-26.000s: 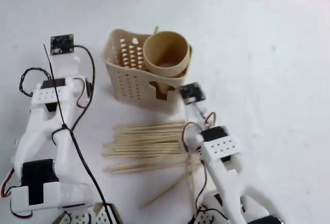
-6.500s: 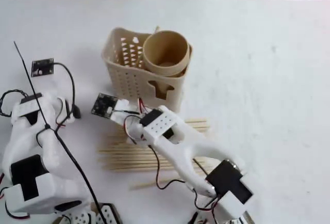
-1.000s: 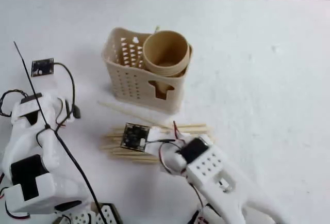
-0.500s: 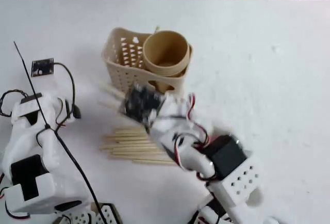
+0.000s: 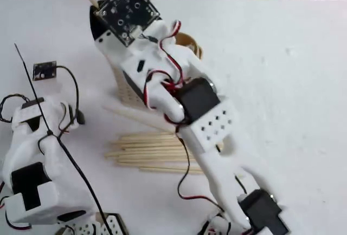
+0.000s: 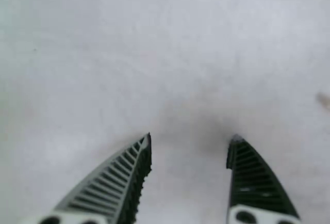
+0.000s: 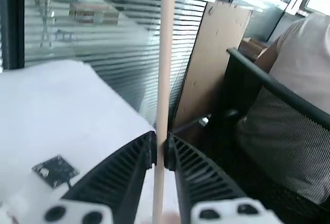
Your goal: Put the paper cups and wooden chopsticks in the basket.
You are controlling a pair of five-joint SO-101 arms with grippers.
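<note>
— So, where is the chopstick at this moment?
— Pinched in the right gripper point(image 7: 161, 144), whose jaws are clenched on the shaft. The chopstick point(image 7: 166, 53) stands straight up between them. In the high view the right arm point(image 5: 200, 105) hangs over the basket point(image 5: 123, 86), and the stick's tip pokes out beyond it.
— And the others?
— A bundle of chopsticks point(image 5: 152, 154) lies on the table point(image 5: 282, 56) near the basket's front. A stray chopstick point(image 5: 133, 116) slants between the bundle and the basket. A paper cup point(image 5: 194, 45) shows its rim inside the basket, beside the arm.
— The left gripper?
— The left gripper point(image 6: 191, 141) has its jaws spread with nothing between them, just above bare table.
— How will the stick handle?
— Light, stiff, thin and smooth, I'd judge, so it can swivel or slip in a pinch. A hold near the middle seems wisest. Held close to one end, the long part would likely swing and catch the basket's rim.
</note>
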